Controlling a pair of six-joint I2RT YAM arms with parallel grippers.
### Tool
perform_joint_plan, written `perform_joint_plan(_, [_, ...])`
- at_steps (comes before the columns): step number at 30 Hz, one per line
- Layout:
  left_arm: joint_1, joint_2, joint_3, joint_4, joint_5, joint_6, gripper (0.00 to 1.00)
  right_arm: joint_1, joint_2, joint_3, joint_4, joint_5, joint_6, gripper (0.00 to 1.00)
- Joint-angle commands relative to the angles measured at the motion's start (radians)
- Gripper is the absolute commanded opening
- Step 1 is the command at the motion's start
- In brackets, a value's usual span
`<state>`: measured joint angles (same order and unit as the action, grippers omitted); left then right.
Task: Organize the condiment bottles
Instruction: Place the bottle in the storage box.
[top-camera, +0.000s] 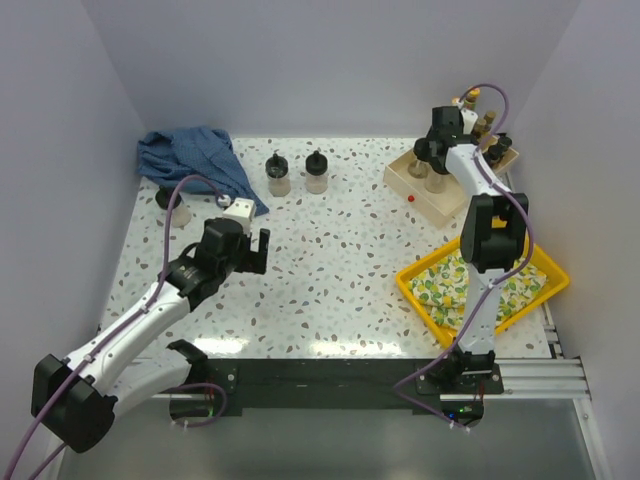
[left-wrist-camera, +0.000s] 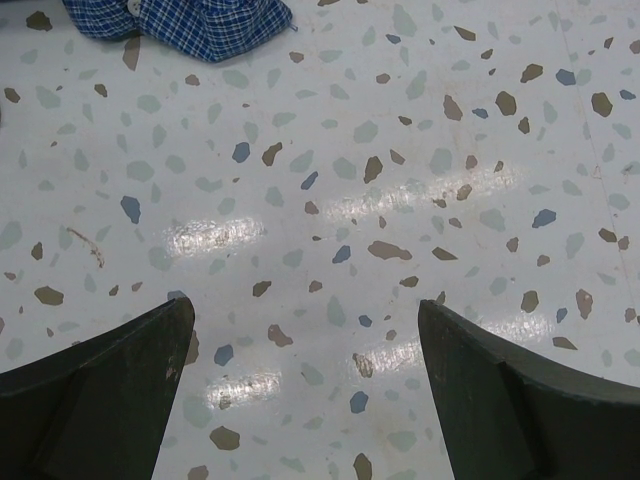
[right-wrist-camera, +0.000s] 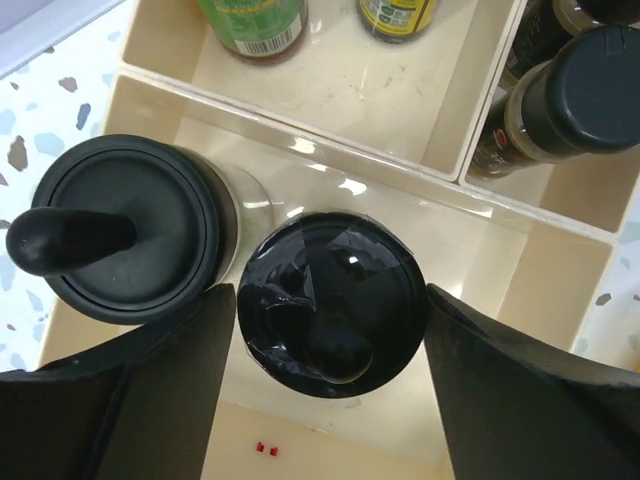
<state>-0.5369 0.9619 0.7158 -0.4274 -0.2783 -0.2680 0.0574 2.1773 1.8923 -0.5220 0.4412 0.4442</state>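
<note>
1. right gripper (right-wrist-camera: 328, 300) fills the near edge of its wrist view. its jaws stand apart on either side of a black-lidded jar (right-wrist-camera: 330, 265), with the fingers right at the lid's rim. cannot tell whether they pinch it or only flank it.
2. that jar is upright inside the near compartment of the beige tray (right-wrist-camera: 545, 250), just beside a second jar (right-wrist-camera: 125, 225) with a knobbed lid. its base is hidden, so cannot tell whether it rests on the tray floor.
3. the far compartments hold a green-labelled bottle (right-wrist-camera: 255, 25), a yellow-labelled bottle (right-wrist-camera: 400, 15) and a dark shaker (right-wrist-camera: 590, 85).
4. third jar, fourth jar and fifth jar stand on the table (top-camera: 330, 280), well apart from the tray and near a blue cloth (top-camera: 190, 160).
5. left gripper (left-wrist-camera: 305, 340) hangs over bare speckled table, jaws spread wide with nothing between them.
6. handling, judged: the jars look rigid, with clear smooth walls, so probably slick and breakable if dropped. they are squat, so stable once set down. best hold is across the lid or the shoulder just under it, from straight above. the knob looks too small to trust.
7. step, judged: the jar is being placed in the tray. the three on the table look like the ones left to fetch.
</note>
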Motion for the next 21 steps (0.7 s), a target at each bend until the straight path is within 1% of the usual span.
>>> perform_joint_plan(1, [0.005,0.015,0.028,0.027,-0.022,0.019,0.99,-0.01,-0.005,0.083,0.031,0.001,-0.002,0.84])
perform_joint_plan(5, [0.005,0.015,0.03,0.026,-0.024,0.021,0.99,-0.01,-0.045,0.091,0.005,0.004,0.004,0.94])
perform_joint_plan(6, [0.005,0.014,0.03,0.024,-0.024,0.023,0.99,-0.01,-0.06,0.087,-0.001,0.004,0.01,0.98])
perform_joint_plan(7, [0.005,0.009,0.03,0.026,-0.024,0.023,0.99,-0.01,-0.085,0.079,-0.006,0.005,0.013,0.98])
perform_joint_plan(13, [0.005,-0.011,0.028,0.029,-0.016,0.023,0.99,-0.007,-0.192,0.005,-0.064,-0.018,0.059,0.99])
perform_joint_plan(17, [0.003,-0.025,0.025,0.03,-0.013,0.021,0.99,0.002,-0.272,-0.064,-0.073,-0.042,0.062,0.99])
perform_joint_plan(20, [0.003,-0.031,0.024,0.03,-0.01,0.019,0.99,0.012,-0.297,-0.114,-0.093,-0.068,0.071,0.95])
perform_joint_plan(21, [0.003,-0.032,0.022,0.03,-0.01,0.019,0.99,0.015,-0.313,-0.154,-0.087,-0.076,0.071,0.9])
